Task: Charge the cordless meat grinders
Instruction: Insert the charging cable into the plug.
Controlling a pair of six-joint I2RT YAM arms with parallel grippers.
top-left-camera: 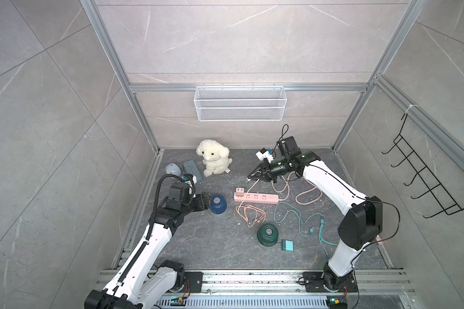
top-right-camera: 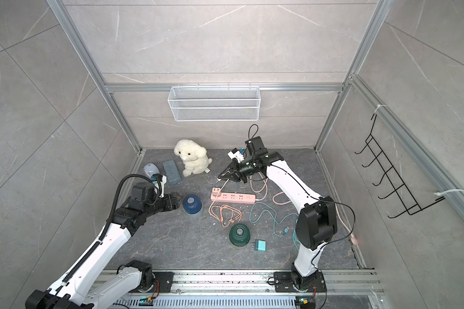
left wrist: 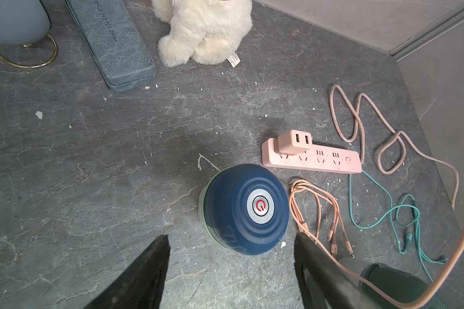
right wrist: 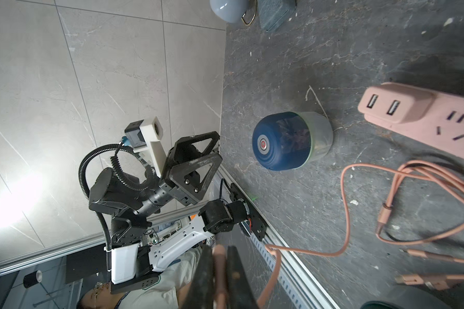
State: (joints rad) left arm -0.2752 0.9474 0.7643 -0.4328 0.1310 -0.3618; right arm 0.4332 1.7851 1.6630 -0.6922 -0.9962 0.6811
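1. On the dark slab (top-left-camera: 198,248) both grinders stand with no cable in them. The blue grinder (top-left-camera: 218,204) is just ahead of my left gripper (top-left-camera: 206,202). The green grinder (top-left-camera: 268,234) is nearer the front, beside a loose teal adapter (top-left-camera: 288,245).
2. My left jaws are spread wide and empty, not touching the blue grinder.
3. My right gripper (top-left-camera: 252,175) is pinched on one end of the pink cable (right wrist: 220,262), raised near the strip (top-left-camera: 257,198).
4. Done, I judge: only the pink adapter (top-left-camera: 239,191) sits in the strip. Left: both cables, the teal adapter, both grinders.
5. White crumbs fleck the slab. Grey tiled walls surround it, with a mesh basket (top-left-camera: 240,103) behind and hooks (top-left-camera: 426,184) on my right.
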